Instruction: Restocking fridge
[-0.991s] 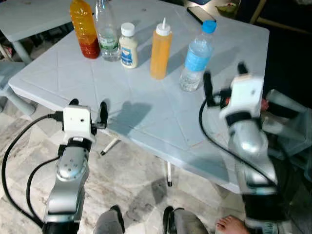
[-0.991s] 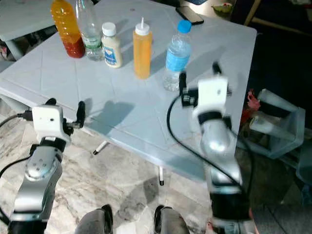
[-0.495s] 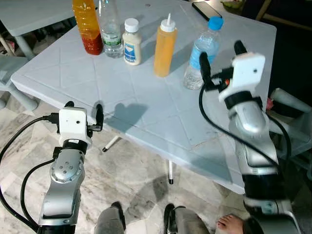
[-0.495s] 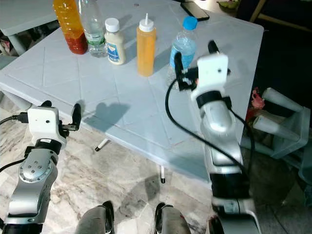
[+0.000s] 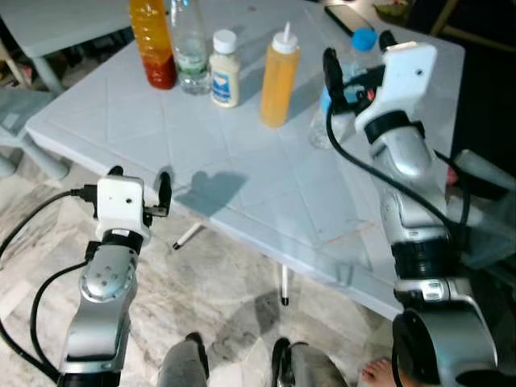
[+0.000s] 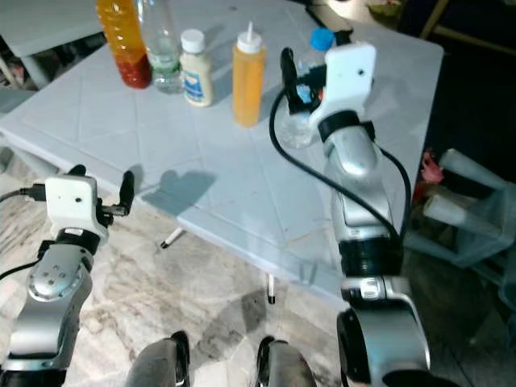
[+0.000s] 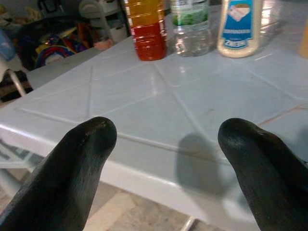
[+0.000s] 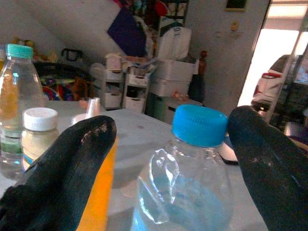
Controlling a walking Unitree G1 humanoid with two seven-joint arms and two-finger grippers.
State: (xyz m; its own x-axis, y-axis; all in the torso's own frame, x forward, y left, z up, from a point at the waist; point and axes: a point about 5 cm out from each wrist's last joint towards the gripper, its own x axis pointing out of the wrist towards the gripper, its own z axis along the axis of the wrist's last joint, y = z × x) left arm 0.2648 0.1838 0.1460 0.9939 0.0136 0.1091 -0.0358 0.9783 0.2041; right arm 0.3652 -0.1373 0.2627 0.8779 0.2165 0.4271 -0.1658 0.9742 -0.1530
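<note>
While the robot stands at the corner of a pale blue plastic table (image 5: 242, 185), its right gripper (image 5: 355, 50) is raised over the tabletop with its two black fingers spread wide on either side of a clear water bottle with a blue cap (image 8: 199, 126). The right wrist view looks straight at that bottle, cap and shoulders sitting between the fingers (image 8: 72, 159), with a gap on each side, so nothing is clamped yet. From the head camera the bottle (image 6: 302, 105) stands upright on the table, partly hidden behind the gripper's white housing.

Beside it stands an orange squeeze bottle (image 5: 280, 75) with a pointed nozzle, then a small white-capped jar of pale sauce (image 5: 224, 68), a clear bottle with a green label (image 5: 190, 48), and a tall bottle of orange liquid with a red layer at the bottom (image 5: 153, 44). A dark phone (image 5: 343, 16) lies flat near the table's far edge.

The left gripper (image 5: 139, 181) hangs low, just off the near edge of the table, over the marble floor (image 5: 218, 306). Its fingers are apart and empty, pointing toward the bottles across the tabletop. A bare foot (image 5: 379, 372) of a person shows at the lower right, by the robot's legs.
</note>
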